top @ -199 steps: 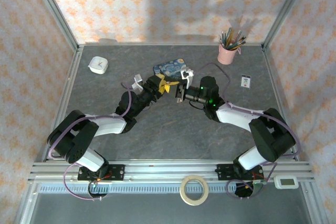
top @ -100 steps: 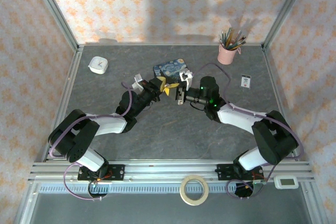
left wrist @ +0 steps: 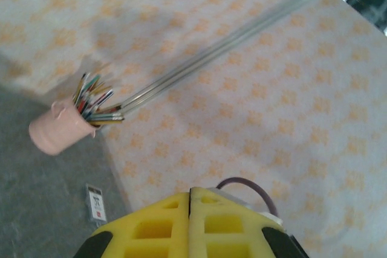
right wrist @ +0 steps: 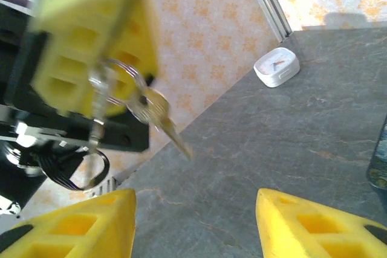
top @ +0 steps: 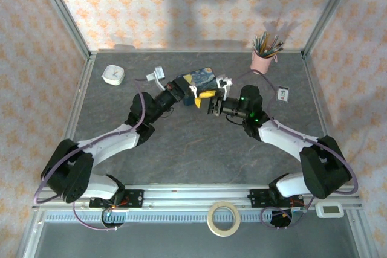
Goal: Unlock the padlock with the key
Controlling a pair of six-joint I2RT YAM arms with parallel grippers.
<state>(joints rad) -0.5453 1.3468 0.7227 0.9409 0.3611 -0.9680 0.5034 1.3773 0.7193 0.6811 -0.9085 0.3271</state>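
Step in hand, by my reading: the pick-up of the key, before any insertion. The left tool [right wrist: 91,25] is held up above the tabletop [top: 181,149], just in front of the blue starry-night box [top: 196,78]. In its own wrist view its yellow fingers [left wrist: 151,228] sit pressed together with no gap at the seam. From the right wrist view they pinch a small metal cluster. It comprises thin wire loops, a brass-coloured key [right wrist: 160,116] dangling at a slant, and a grey metal piece hanging straight down. This part is blurred, so I cannot tell what the grey piece is. The right tool [right wrist: 193,222] faces the cluster from just beside it with its jaws spread wide, holding nothing. In the top view the two tools nearly meet, the left tool [top: 188,78] at the box edge and the right tool [top: 213,107] next to it. Next move, as I judge it: bring the open fingers around the key's head and close squarely. The key hangs loose on its ring and may swing or twist away. The lock is not yet opened.
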